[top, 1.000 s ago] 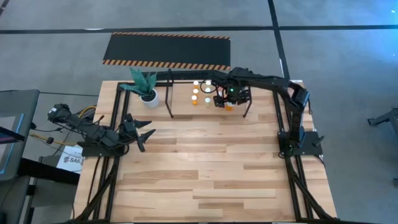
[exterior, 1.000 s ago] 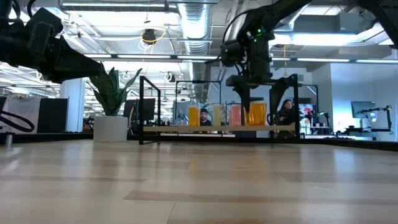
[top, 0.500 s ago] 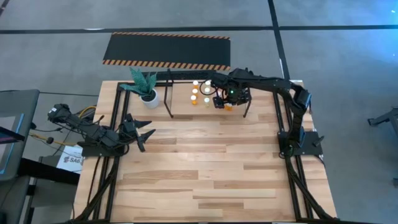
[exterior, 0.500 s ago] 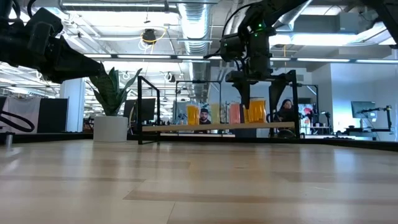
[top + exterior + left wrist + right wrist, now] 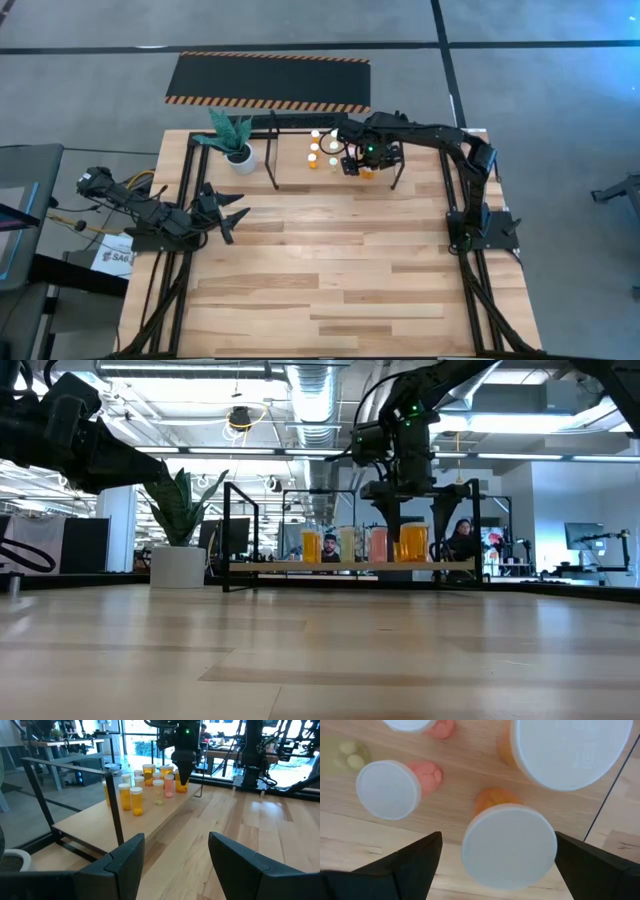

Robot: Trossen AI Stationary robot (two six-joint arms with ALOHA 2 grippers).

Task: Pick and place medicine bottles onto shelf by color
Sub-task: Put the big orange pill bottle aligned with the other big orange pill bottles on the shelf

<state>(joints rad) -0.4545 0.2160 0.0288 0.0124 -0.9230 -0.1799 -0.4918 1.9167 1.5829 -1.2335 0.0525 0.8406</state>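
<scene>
Over the shelf [image 5: 275, 150] my right gripper [image 5: 492, 857] hangs with fingers wide apart around an orange bottle [image 5: 509, 851], so next I close or lift clear; left gripper [image 5: 175, 855] waits part-open.

My right gripper [image 5: 357, 166] hangs upper centre of the high view, fingers spread wide; my left gripper [image 5: 232, 222] waits at left, fingers parted
</scene>
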